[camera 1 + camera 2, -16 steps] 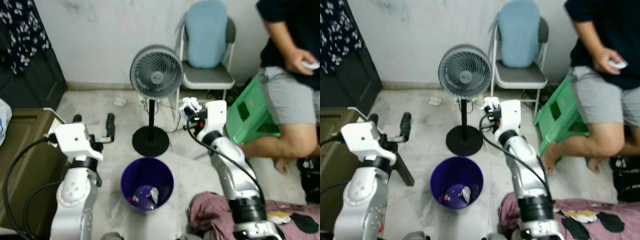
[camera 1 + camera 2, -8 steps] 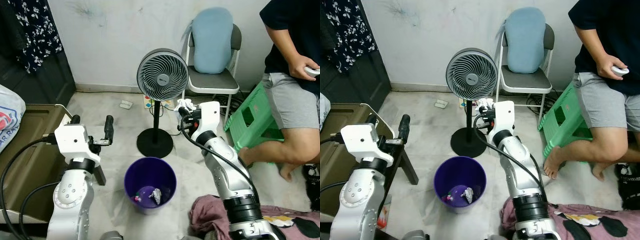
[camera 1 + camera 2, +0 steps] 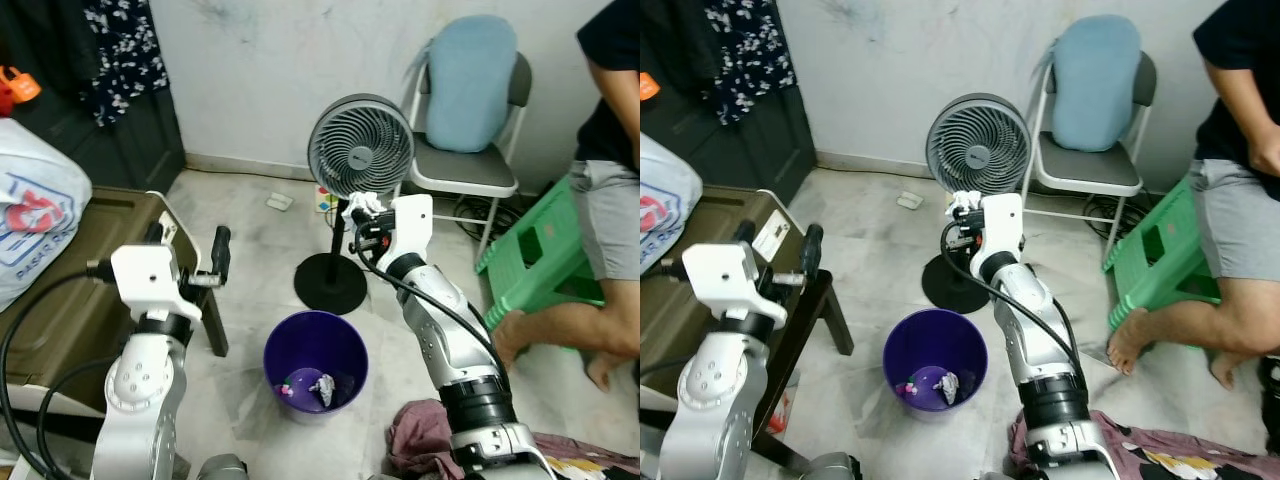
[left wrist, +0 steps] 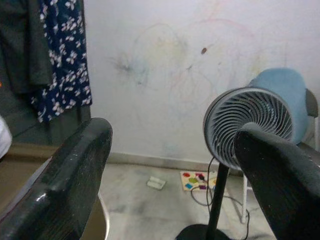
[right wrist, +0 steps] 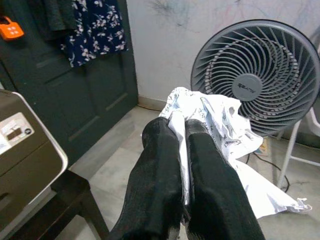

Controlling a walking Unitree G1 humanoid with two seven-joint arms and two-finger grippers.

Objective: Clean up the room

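Note:
My right gripper [image 3: 358,214] is raised in front of the fan, shut on a crumpled white printed wrapper [image 5: 217,119] that bulges out past the black fingers [image 5: 159,165]. It hangs above and a little behind the purple trash bin [image 3: 315,345], which stands on the floor between my arms with a few scraps [image 3: 322,385] at its bottom. My left gripper [image 3: 188,246] is held up to the left of the bin, open, with its two fingers [image 4: 74,172] wide apart and nothing between them.
A grey pedestal fan [image 3: 360,150] stands behind the bin, with a folding chair carrying a blue cushion [image 3: 470,85] behind it. A green stool [image 3: 538,262] and a seated person's leg [image 3: 590,320] are at right. A brown case [image 3: 70,285], white bag [image 3: 30,205] and pink cloth [image 3: 420,445] lie close.
The camera has swung left and lifted, so the scene slid right and more of the white bag came into view. Both arms keep their pose; the right gripper still holds the wrapper.

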